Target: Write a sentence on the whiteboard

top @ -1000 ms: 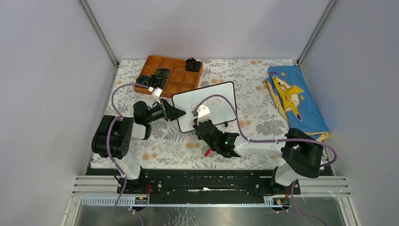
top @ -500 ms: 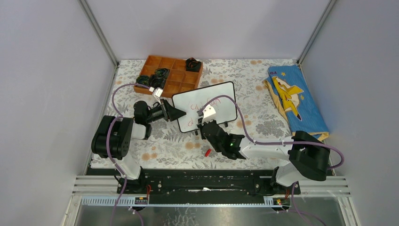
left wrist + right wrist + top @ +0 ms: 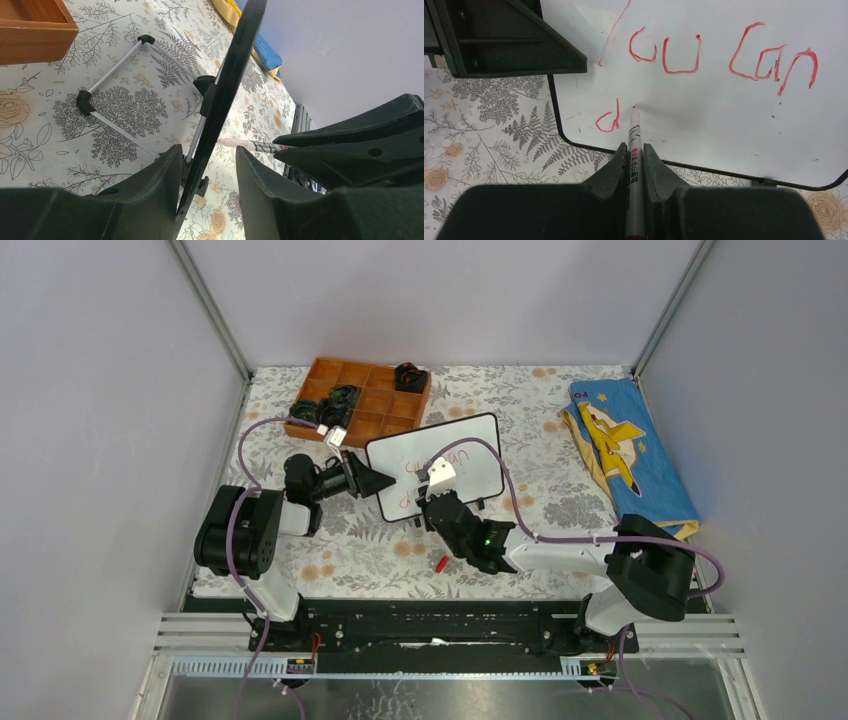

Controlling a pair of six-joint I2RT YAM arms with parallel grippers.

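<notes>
Right jaws: shut tight on a red marker (image 3: 633, 150), barrel pinched between both fingers, tip forward and meeting the face of the whiteboard (image 3: 724, 125). Left jaws: part open around the board's left edge, one finger (image 3: 150, 185) behind the frame and one in front; in the left wrist view the board shows edge-on between them. Whiteboard sits mid-bench (image 3: 370, 545), tilted back on its thin wire stand (image 3: 120, 55), just in front of the orange compartment tray (image 3: 378, 400) and between the two arms. The sentence (image 3: 704, 55) so far: top line in red reads roughly "you can", letters uneven; lower line holds a single "d" near the board's bottom-left corner. Marker tip rests just right of that "d", slightly above it. Small red piece (image 3: 440, 563) lies on the bench beside the right arm, apart from the board. Blue and yellow cloth (image 3: 630, 455) lies at the right side of the bench, well apart from the board. Tray compartments hold a few dark items, too small to identify.
</notes>
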